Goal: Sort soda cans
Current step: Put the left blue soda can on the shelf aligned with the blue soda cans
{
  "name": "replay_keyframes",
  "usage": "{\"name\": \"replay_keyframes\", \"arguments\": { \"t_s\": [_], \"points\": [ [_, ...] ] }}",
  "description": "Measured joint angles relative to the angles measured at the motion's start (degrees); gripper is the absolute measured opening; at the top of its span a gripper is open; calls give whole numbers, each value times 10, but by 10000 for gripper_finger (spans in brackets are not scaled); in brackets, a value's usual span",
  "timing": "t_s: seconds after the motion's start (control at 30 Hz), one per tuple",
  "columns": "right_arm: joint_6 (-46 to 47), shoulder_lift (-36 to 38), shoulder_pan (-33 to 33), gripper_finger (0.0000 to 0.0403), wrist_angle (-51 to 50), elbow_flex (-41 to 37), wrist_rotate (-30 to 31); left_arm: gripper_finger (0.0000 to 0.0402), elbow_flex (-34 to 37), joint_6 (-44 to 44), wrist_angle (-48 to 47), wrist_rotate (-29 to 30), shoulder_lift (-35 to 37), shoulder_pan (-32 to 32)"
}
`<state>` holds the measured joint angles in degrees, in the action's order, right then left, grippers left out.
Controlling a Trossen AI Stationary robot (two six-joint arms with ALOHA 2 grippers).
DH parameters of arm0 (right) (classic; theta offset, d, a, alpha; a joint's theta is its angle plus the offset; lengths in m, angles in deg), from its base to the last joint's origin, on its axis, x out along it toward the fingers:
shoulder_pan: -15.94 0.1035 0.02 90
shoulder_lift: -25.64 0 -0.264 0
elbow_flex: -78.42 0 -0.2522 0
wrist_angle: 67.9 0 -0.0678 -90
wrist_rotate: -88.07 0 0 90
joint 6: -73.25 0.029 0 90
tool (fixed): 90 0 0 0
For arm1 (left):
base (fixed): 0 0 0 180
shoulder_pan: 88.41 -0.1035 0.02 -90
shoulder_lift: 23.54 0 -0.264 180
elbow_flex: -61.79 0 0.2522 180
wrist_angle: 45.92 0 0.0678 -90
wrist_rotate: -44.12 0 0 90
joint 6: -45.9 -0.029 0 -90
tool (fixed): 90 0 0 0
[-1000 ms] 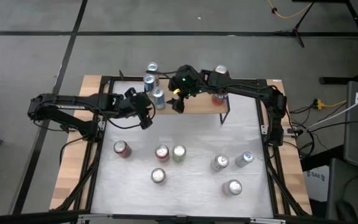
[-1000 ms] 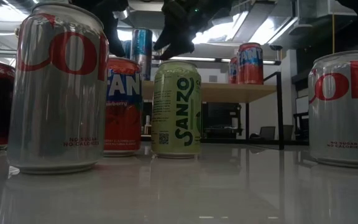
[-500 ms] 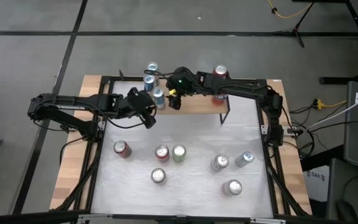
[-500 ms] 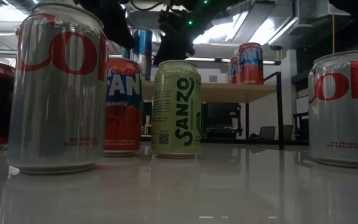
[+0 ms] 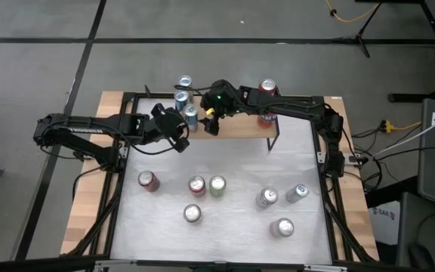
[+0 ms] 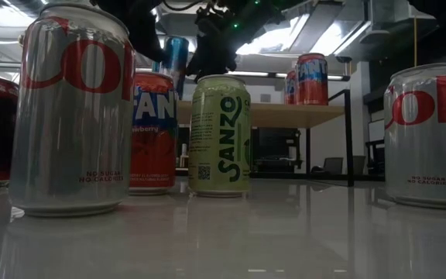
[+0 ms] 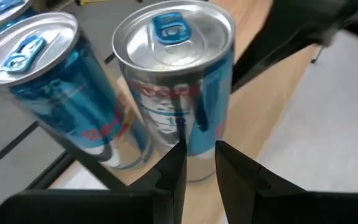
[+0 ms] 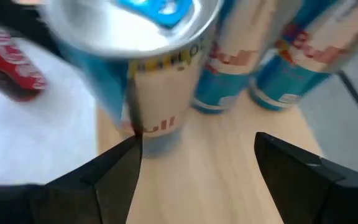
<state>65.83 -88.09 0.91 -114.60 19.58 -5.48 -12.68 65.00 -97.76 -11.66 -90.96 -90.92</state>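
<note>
Wooden shelf is standing at the far side, holding blue cans. Both arms are reaching there. Right gripper is spreading wide before one; left gripper is nearly closed. Cans look light, smooth and slippery, so grab the middle. Near cans are showing "SANZO" and "NO SUGAR".

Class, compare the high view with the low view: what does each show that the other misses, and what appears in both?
Only the high view shows the whole layout: the left claw and the right claw near the blue cans on the wooden shelf, and nearly every can top.

Only the low view shows labels: the pale green Sanzo can and the silver Coke can.

Both show the shelf and the red cans standing on it.
</note>
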Motion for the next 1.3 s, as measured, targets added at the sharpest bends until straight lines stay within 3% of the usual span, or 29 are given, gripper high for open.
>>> {"name": "replay_keyframes", "arguments": {
  "t_s": [0.23, 0.63, 0.83, 1.3],
  "points": [
    [-4, 0, 1, 303, -16, 0, -19, 76, 0, 18, -43, 8, 0, 0],
    [-6, 0, 0, 303, 9, 0, 131, 76, 0, 20, -42, -18, 0, 0],
    [-6, 0, 0, 303, 57, 0, 94, 76, 0, 33, -42, -19, 0, 0],
    [-4, 0, 0, 303, 57, 0, 33, 76, 0, 35, -46, 8, 1, 1]
  ]
}}
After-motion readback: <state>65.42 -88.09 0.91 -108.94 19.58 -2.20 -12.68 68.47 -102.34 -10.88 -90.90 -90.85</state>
